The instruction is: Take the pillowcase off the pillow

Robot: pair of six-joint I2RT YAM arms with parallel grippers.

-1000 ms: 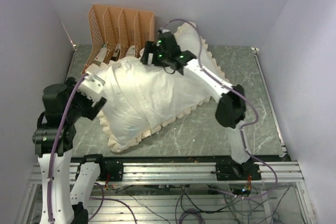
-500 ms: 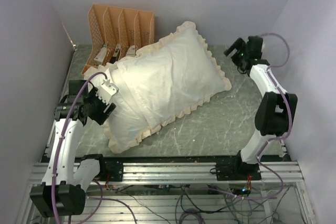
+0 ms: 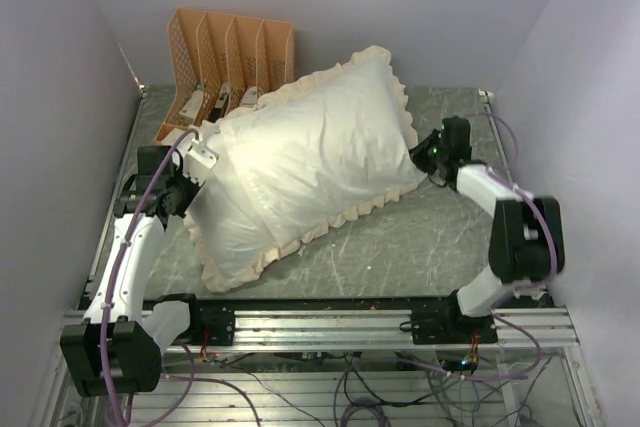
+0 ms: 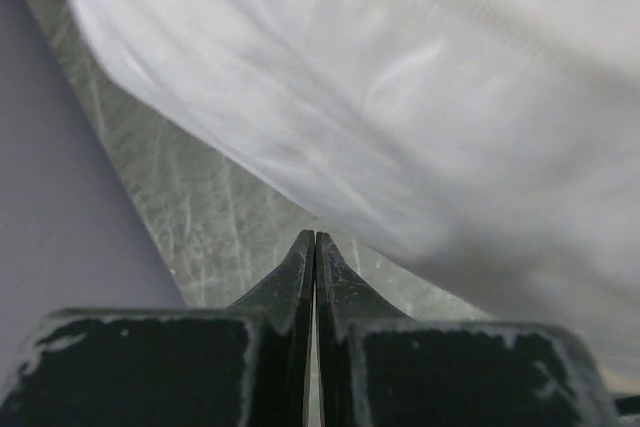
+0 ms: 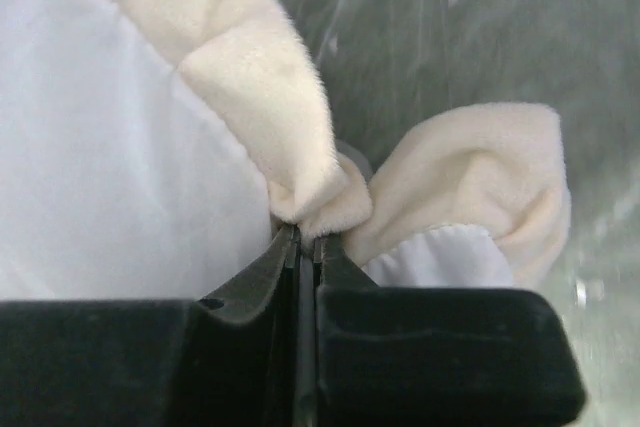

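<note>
Gripping is judged the step in hand: the cream frilled fabric pillowcase (image 3: 330,147) lies before the orange slotted rack (image 3: 230,52), frill (image 5: 300,127) pinched by the right gripper (image 5: 300,234); the left gripper (image 4: 315,239) is clenched empty; regrasping is needed.

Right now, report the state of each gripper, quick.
Left gripper: shut; it pinches no cloth.
Right gripper: shut on the cream frill of the pillowcase.

Top view: evenly, softly lit; faint shadow cast beneath pillowcase (image 3: 330,147). Left wrist view: upper right blurred. Right wrist view: desk (image 5: 450,17) rendered unfocused.
</note>
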